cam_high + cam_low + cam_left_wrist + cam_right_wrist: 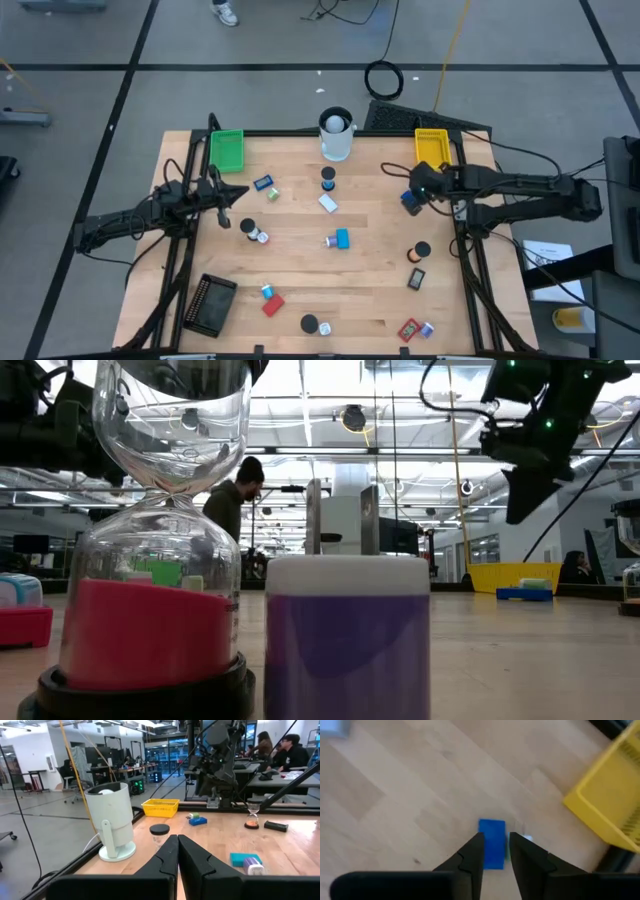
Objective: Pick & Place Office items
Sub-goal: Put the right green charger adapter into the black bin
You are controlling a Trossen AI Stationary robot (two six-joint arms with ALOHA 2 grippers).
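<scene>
A small blue block (pixel 410 204) lies flat on the table near the yellow tray (pixel 432 148). It also shows in the right wrist view (pixel 492 842) and the low view (pixel 525 594). My right gripper (pixel 416 193) hangs above it, fingers pointing down and slightly apart (pixel 496 851), clear of the block. My left gripper (pixel 224 196) is shut and empty (pixel 177 842) near the table's left edge, below the green tray (pixel 227 150). Several other small items lie scattered: a blue block (pixel 342 239), a red block (pixel 272 304), black caps (pixel 309 323).
A tall white cup (pixel 337 135) stands at the far middle and a black tray (pixel 210 303) at the near left. A small sand timer (pixel 328 178) stands near the cup. People sit and stand in the room behind the table.
</scene>
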